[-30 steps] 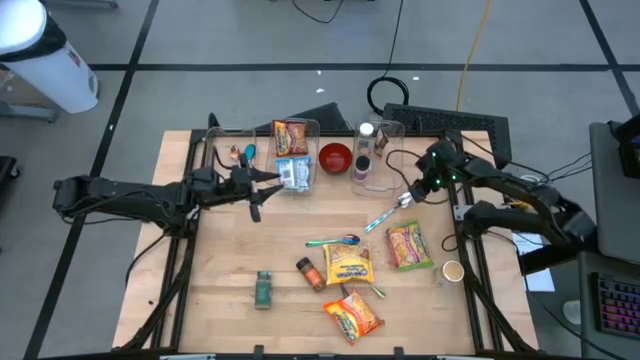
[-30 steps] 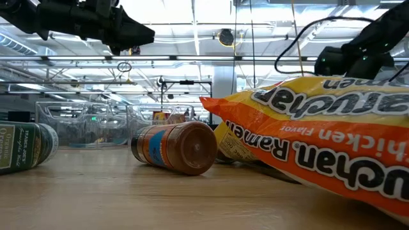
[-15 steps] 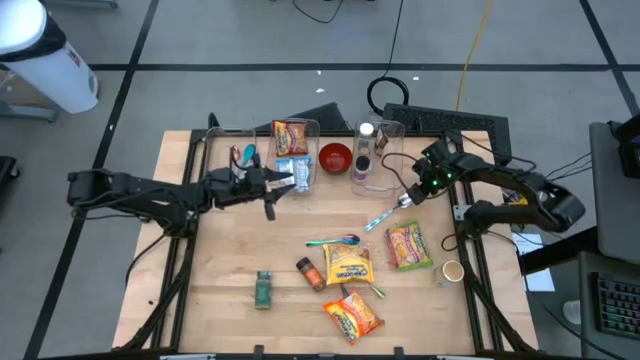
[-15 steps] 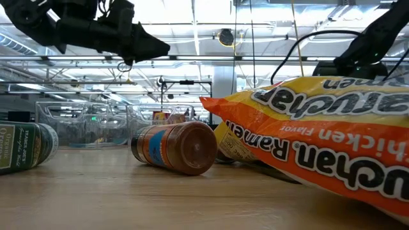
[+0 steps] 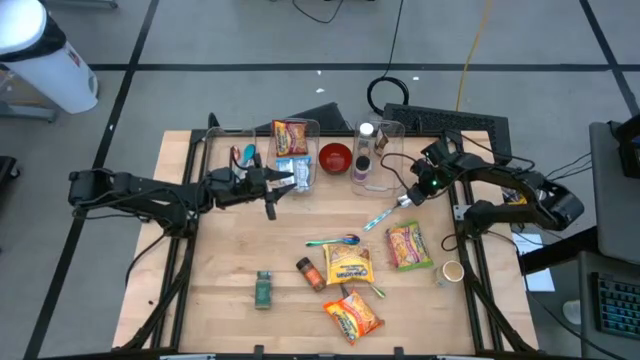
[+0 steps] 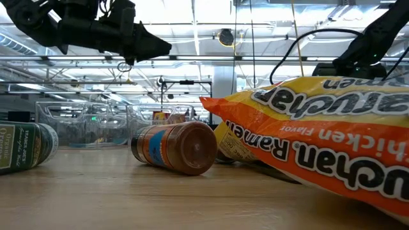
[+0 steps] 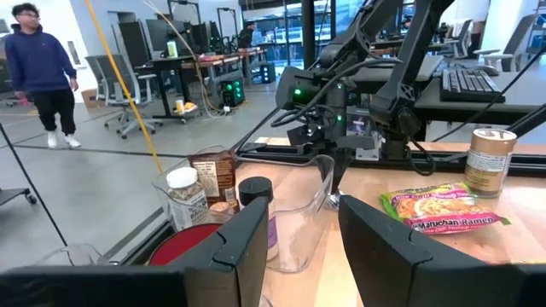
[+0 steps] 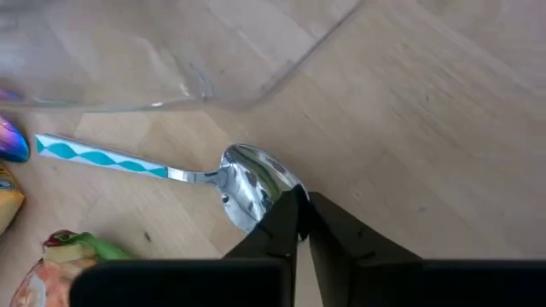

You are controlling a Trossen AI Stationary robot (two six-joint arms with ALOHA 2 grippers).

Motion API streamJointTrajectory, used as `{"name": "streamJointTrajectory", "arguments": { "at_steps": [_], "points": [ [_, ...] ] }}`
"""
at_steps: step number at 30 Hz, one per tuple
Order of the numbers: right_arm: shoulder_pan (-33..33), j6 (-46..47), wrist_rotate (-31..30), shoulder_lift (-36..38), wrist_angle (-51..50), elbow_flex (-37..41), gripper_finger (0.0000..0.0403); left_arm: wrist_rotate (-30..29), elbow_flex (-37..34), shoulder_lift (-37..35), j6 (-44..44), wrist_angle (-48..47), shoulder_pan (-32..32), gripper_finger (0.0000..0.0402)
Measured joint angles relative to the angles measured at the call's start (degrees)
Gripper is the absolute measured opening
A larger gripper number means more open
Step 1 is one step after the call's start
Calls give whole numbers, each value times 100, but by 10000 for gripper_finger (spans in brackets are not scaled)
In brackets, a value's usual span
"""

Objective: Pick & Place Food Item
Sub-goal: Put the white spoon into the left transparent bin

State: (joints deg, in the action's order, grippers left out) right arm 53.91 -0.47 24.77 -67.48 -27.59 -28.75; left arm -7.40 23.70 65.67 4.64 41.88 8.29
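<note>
Right gripper (image 8: 303, 223): we are seeing its jaws pinched together at the edge of the spoon (image 8: 247, 183) bowl, at mid right of the high view; whether the rim is caught between them we cannot tell.
Spoon: it is lying flat on the table (image 5: 240, 250), its turquoise-and-white handle pointing away from the jaws.
Left gripper (image 5: 283, 186): we are finding its jaws standing apart with nothing between them, hovering at the upper left of the table by the clear bins (image 5: 296, 150).
Ramen packet (image 5: 408, 246): this food item is lying right of centre, below the spoon and well apart from the right jaws.
Other packets (image 5: 350, 290): we are noting two more lying lower centre, beside a spice jar (image 5: 309, 272).
</note>
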Motion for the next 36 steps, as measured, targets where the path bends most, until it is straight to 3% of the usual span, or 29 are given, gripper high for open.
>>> {"name": "streamJointTrajectory", "arguments": {
  "at_steps": [8,14,30,36],
  "points": [
    [-30,-12,-6,0,-12,0,5,0,0,0,1,-1,0,152],
    [-437,207,-49,100,-7,4,3,0,2,0,9,3,0,152],
    [-1764,1298,-161,1413,230,11,1,-2,4,0,403,217,0,152],
    [-2154,1478,-609,1702,605,13,1,-62,27,0,720,243,-2,152]
  ]
}}
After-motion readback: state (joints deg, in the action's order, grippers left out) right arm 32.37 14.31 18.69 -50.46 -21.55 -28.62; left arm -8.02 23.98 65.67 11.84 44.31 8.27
